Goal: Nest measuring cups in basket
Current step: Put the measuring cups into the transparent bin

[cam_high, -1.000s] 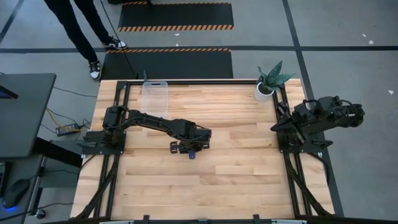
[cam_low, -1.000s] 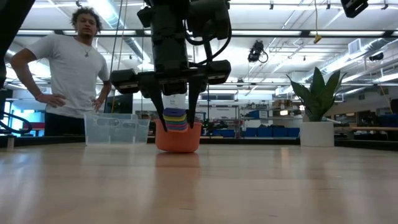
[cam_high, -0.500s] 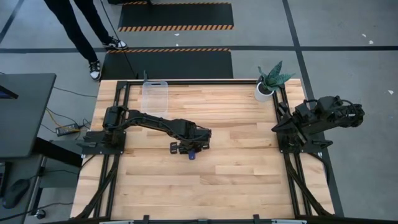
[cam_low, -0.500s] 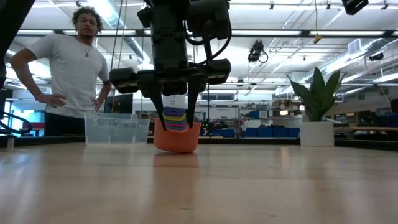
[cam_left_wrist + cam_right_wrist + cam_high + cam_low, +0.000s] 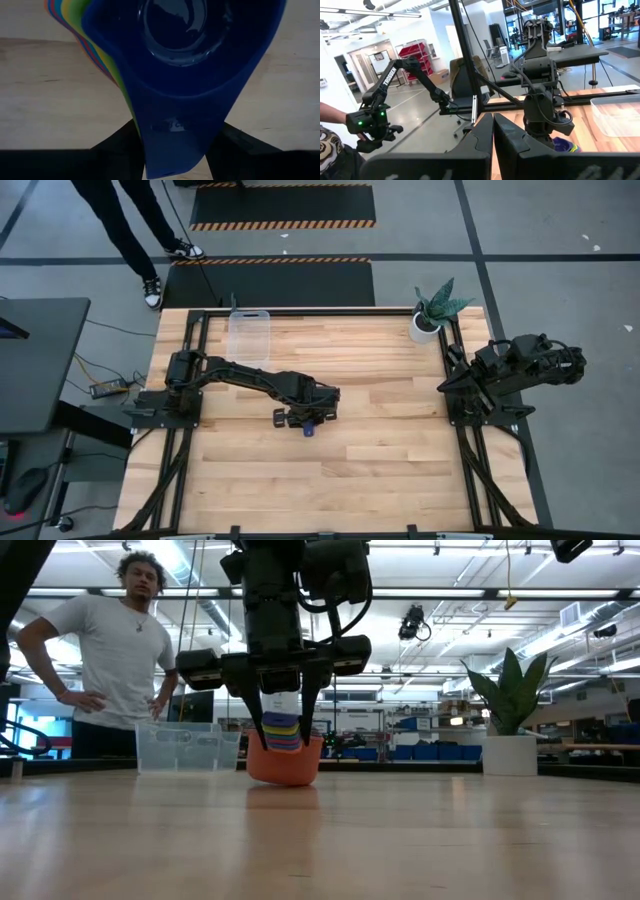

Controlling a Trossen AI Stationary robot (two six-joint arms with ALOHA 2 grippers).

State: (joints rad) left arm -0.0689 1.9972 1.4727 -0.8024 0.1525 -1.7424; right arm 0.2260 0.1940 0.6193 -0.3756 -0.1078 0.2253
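The nested stack of small round plastic measuring cups (image 5: 284, 750), orange outermost with yellow, blue and purple rims showing inside it, sits mid-worktop, its underside seemingly just clear of the pale wooden worktop (image 5: 320, 840). The left gripper (image 5: 283, 725) comes straight down over it, jaws clamped on the stack's flat handles. The left wrist view shows what the low view cannot: the dark blue innermost cup (image 5: 190, 60) faces the camera, its handle running back between the two fingers. The clear rectangular plastic basket (image 5: 249, 335) lies well apart, toward the far edge on the left arm's own side, so the carry likely runs that way. The right gripper (image 5: 492, 145) waits, jaws together, over the right-hand rail.
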